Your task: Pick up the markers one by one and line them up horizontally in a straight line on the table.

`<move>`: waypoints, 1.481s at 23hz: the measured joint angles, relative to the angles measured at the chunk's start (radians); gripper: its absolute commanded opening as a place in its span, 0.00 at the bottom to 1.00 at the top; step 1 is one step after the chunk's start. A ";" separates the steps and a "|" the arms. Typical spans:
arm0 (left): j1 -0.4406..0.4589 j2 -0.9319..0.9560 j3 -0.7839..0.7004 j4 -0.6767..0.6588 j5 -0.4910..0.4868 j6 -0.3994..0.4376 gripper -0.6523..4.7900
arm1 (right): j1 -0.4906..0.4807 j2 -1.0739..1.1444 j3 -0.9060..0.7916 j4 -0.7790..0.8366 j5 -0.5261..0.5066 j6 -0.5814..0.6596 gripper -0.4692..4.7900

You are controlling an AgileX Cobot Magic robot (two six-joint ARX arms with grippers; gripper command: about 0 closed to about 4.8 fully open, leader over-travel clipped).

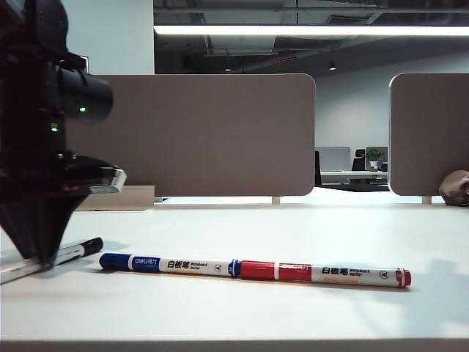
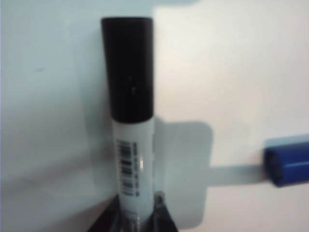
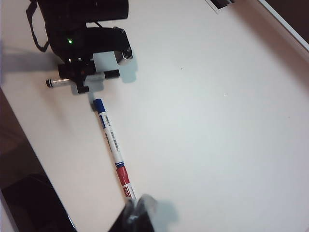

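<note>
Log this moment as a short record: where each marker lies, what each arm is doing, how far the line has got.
black marker: far left on the table, between the left gripper's jaws
blue marker: lying flat, end to end with the red one
red marker: lying flat, right of the blue
left gripper: low at the table, jaws around the black barrel
right gripper: shut, above the red marker's end
line: two placed, black not yet in line
</note>
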 measured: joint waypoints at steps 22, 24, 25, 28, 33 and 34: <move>0.015 0.003 -0.003 -0.070 -0.241 0.446 0.27 | 0.000 0.000 0.000 -0.042 0.000 -0.011 0.09; 0.016 0.002 -0.003 -0.064 -0.234 0.486 0.27 | 0.000 0.000 0.000 -0.051 0.000 -0.013 0.09; 0.016 0.002 -0.003 -0.061 -0.231 0.506 0.27 | 0.000 0.000 0.000 -0.057 0.000 -0.017 0.09; 0.016 0.001 -0.004 -0.023 -0.224 0.570 0.27 | 0.000 0.000 0.000 -0.078 0.000 -0.027 0.09; 0.021 -0.001 -0.003 0.085 -0.151 0.658 0.27 | 0.000 -0.001 -0.001 -0.080 0.000 -0.028 0.09; 0.020 -0.001 -0.002 0.109 -0.136 0.685 0.27 | 0.000 -0.002 -0.001 -0.079 0.000 -0.029 0.09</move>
